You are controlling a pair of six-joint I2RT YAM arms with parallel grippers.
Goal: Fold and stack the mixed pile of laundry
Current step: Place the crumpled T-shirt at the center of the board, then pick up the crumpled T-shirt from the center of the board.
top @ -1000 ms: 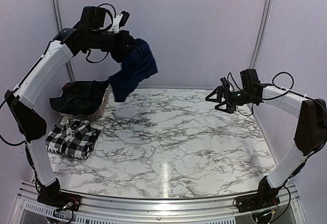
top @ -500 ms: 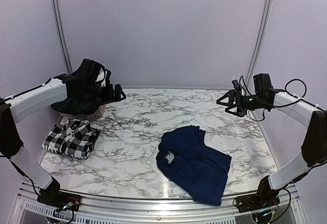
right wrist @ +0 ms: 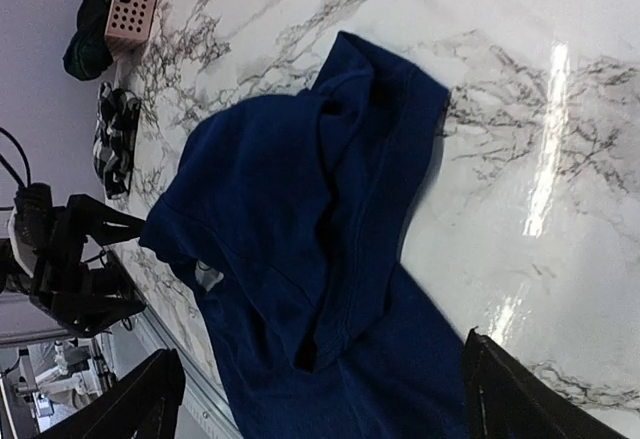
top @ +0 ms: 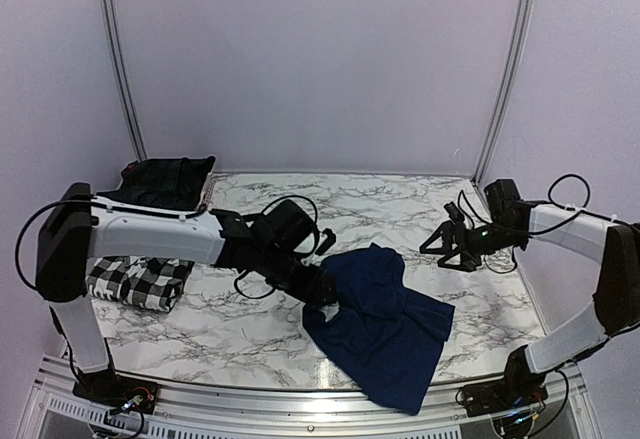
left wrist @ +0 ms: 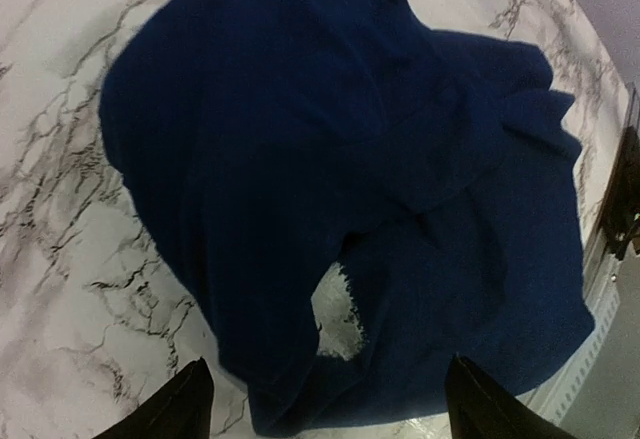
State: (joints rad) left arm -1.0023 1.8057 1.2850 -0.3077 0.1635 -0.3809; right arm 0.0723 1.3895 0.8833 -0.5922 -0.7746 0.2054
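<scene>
Left tool (left wrist: 335, 407) hangs jaws apart over the navy T-shirt (top: 385, 319), crumpled on the table (top: 250, 334) near its front edge; right tool (right wrist: 325, 389) is spread too. Closing here, I risk pinching doubled layers.

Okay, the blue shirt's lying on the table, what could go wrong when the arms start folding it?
The navy T-shirt lies crumpled with layers overlapping, so the open left tool above it may pinch several layers at once. Its near hem reaches the front edge of the table; a pull toward the bases could drag it off.
</scene>
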